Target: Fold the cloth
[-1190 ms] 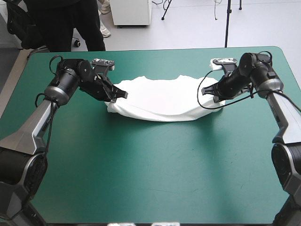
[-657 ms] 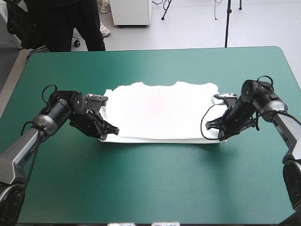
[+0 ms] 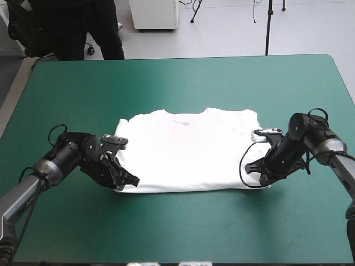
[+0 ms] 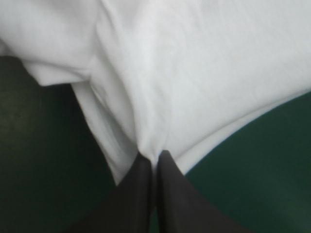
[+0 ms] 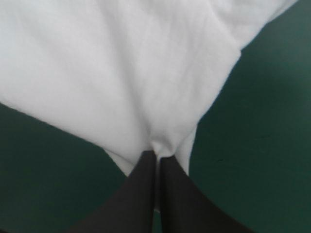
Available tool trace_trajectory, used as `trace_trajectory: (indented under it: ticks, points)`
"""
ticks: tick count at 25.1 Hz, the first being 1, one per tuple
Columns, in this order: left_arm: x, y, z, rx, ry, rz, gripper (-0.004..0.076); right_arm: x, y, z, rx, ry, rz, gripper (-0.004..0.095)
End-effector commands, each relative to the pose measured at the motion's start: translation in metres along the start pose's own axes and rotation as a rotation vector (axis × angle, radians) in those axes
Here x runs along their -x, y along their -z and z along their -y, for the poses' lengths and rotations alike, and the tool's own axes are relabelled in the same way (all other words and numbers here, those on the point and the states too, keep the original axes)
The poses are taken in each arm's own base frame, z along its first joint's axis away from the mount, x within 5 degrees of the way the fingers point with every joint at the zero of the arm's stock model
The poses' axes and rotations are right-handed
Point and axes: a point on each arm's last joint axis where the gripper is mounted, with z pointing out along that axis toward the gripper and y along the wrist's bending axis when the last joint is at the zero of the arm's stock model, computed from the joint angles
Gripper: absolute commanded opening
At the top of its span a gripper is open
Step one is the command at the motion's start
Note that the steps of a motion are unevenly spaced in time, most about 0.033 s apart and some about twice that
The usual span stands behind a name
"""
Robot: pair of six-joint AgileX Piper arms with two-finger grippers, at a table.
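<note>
Risking a crooked fold, the left tool and the right tool are each clenching a near corner of the T-shirt. If one is releasing sooner or tugging harder, the layered near edge is probably sliding askew or bunching. The T-shirt is lying flat on the teal-green tabletop, spreading ahead of both tools, its near corners sitting between their black fingers.
</note>
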Motion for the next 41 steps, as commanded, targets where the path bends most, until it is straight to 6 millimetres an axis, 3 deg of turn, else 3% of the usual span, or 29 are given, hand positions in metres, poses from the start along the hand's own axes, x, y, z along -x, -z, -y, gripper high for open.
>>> trace_trajectory:
  ticks: [1,3,10,12,14,18,21,24,25,27,32,41]
  points:
    - [0.002,0.013,0.005,-0.007,-0.008,0.069,0.0019,-0.005,0.012,-0.006,0.014,0.036,0.030,0.0057]
    - [0.002,0.013,0.004,-0.005,-0.010,0.067,0.0070,-0.005,0.012,-0.006,0.014,0.038,0.030,0.0145]
    - [-0.006,0.013,0.003,0.007,-0.020,-0.021,0.0426,-0.005,0.014,-0.005,-0.005,0.052,0.021,0.0594]
    - [-0.006,0.017,0.003,0.019,-0.026,-0.034,0.0481,-0.003,0.021,-0.005,-0.024,0.059,0.037,0.0656]
    - [-0.004,0.028,0.005,0.020,-0.035,-0.018,0.0501,0.000,0.031,-0.003,-0.066,0.056,0.049,0.0658]
    - [0.008,0.073,0.013,0.021,-0.040,0.143,0.0501,0.015,0.064,0.000,-0.183,0.028,0.158,0.0658]
    - [0.020,0.147,0.022,0.073,-0.041,0.409,0.0501,0.034,0.110,0.001,-0.308,-0.012,0.392,0.0658]
    - [0.022,0.190,0.024,0.141,-0.057,0.534,0.0501,0.047,0.121,0.006,-0.372,-0.029,0.550,0.0658]
    - [0.021,0.204,0.025,0.155,-0.063,0.569,0.0501,0.055,0.114,0.008,-0.372,-0.030,0.542,0.0658]
    - [0.020,0.213,0.027,0.154,-0.063,0.592,0.0501,0.066,0.097,0.014,-0.372,-0.034,0.493,0.0658]
    - [0.019,0.211,0.027,0.148,-0.040,0.567,0.0501,0.092,0.049,0.028,-0.343,-0.039,0.358,0.0576]
    - [0.019,0.211,0.025,0.164,-0.019,0.566,0.0501,0.108,0.009,0.035,-0.276,-0.055,0.267,0.0511]
